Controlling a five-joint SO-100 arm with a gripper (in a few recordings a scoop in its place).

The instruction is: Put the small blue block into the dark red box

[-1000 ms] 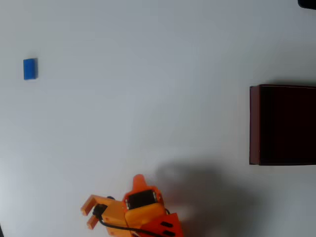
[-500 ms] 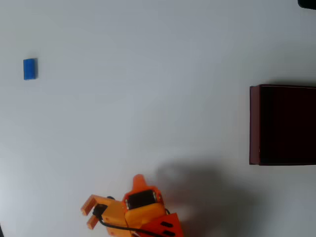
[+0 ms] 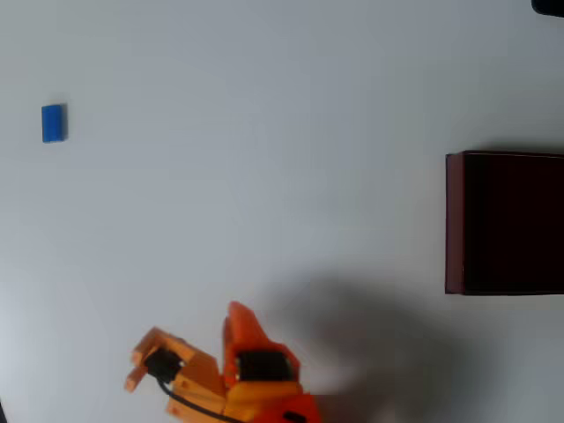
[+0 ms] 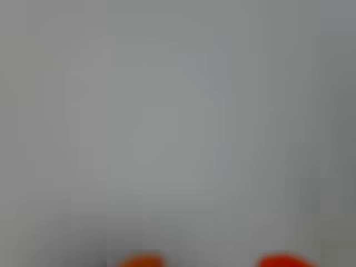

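Observation:
The small blue block (image 3: 53, 122) lies alone on the white table at the far upper left of the overhead view. The dark red box (image 3: 454, 222) stands at the right edge, partly cut off, with a near-black inside. My orange gripper (image 3: 238, 315) is at the bottom centre, pointing up the picture, far from both block and box. The blurred wrist view has two orange fingertips (image 4: 139, 260) at the bottom edge, apart, with bare table between them; the gripper (image 4: 211, 261) is open and holds nothing.
The white table (image 3: 264, 132) stretches wide between block and box. The arm casts a soft shadow (image 3: 370, 344) to the right of the gripper. A small dark object (image 3: 551, 5) sits in the top right corner.
The arm has turned and risen slightly: its tip has shifted up and left, and the side mount has swung left. Block and box have not moved.

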